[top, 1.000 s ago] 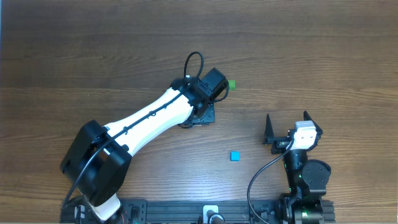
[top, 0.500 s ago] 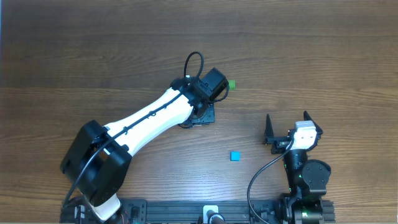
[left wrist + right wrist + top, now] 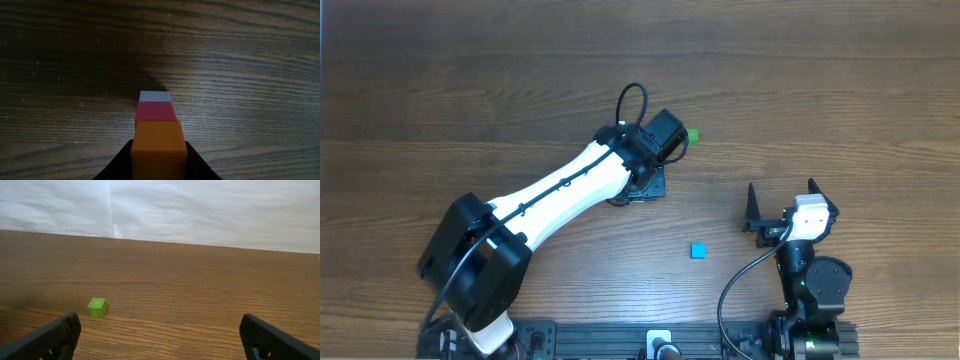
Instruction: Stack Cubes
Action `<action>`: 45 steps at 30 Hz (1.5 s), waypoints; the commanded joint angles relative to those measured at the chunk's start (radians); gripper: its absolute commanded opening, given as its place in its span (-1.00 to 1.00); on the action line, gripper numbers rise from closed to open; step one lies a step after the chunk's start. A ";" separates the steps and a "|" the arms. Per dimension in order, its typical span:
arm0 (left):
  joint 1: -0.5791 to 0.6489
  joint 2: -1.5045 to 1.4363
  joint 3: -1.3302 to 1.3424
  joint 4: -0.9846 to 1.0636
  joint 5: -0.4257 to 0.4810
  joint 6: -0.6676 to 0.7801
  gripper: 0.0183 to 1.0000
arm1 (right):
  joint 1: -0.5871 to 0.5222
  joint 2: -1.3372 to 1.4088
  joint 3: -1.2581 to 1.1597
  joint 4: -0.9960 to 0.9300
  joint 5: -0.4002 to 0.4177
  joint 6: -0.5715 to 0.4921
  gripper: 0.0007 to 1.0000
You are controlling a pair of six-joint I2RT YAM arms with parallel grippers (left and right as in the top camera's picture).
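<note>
Near mid-frame the left gripper (image 3: 158, 156) clamps a plain orange cube (image 3: 158, 140) over a red cube (image 3: 155, 111) and a pale grey cube (image 3: 154, 96). Lower right, the right gripper (image 3: 781, 190) gapes wide, with a blue cube (image 3: 698, 251) nearby.

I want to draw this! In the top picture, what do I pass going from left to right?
Left arm's base → left gripper, holding the orange cube → blue cube → right gripper. The green cube sits straight beyond the blue one, so I skipped it.

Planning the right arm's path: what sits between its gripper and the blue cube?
Nothing: in the top view the tabletop between the right gripper and the blue cube is bare.
</note>
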 commanded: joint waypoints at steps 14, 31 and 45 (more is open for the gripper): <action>0.003 0.013 0.021 0.002 -0.024 -0.003 -0.47 | 0.005 -0.007 -0.008 0.001 -0.005 0.010 0.98; 0.002 -0.020 0.021 0.012 -0.050 -0.003 1.00 | 0.005 -0.007 -0.008 0.001 -0.005 0.009 0.98; 0.071 -0.523 0.018 0.174 -0.308 0.107 1.00 | 0.005 -0.007 -0.008 0.001 -0.005 0.010 0.98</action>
